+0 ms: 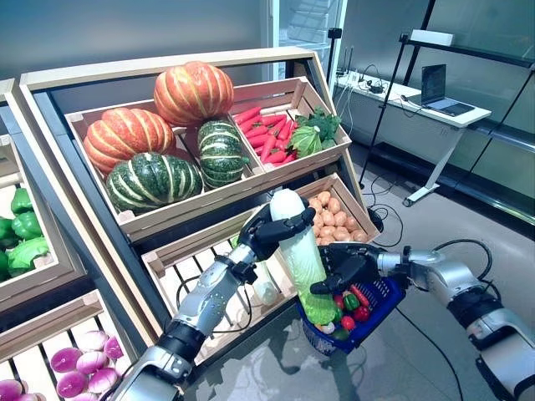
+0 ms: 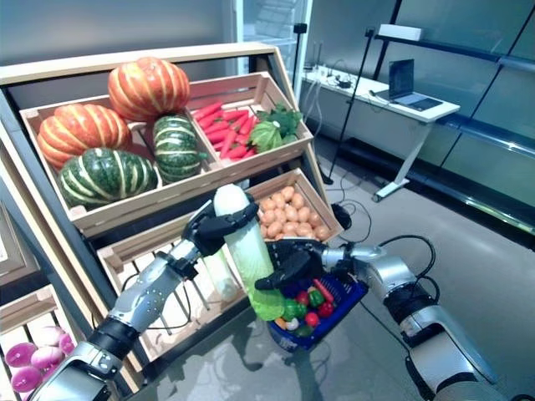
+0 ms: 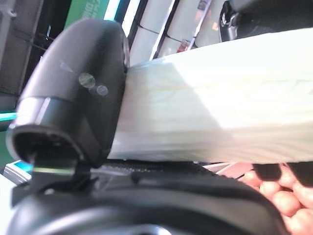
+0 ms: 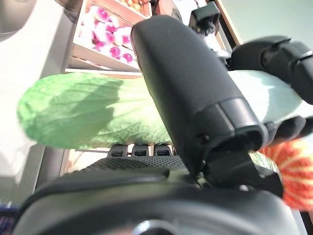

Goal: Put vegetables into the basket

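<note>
A long napa cabbage (image 1: 298,244), white at the top and green at the bottom, hangs upright in front of the lower shelf. My left hand (image 1: 272,227) is shut round its white upper end, seen close in the left wrist view with the cabbage (image 3: 220,98) against the thumb. My right hand (image 1: 351,266) is open beside the green lower part; in its wrist view the cabbage (image 4: 88,110) lies between thumb and fingers. A blue basket (image 1: 389,297) with red and green vegetables hangs just under the right hand. The leafy tip hangs in front of it. How the basket is carried is hidden.
The wooden rack holds pumpkins (image 1: 192,90), carrots (image 1: 269,134), a leafy green (image 1: 313,132) and a crate of potatoes (image 1: 334,219). Green peppers (image 1: 21,225) and purple onions (image 1: 79,363) sit at the left. A desk with a laptop (image 1: 439,90) stands at the back right.
</note>
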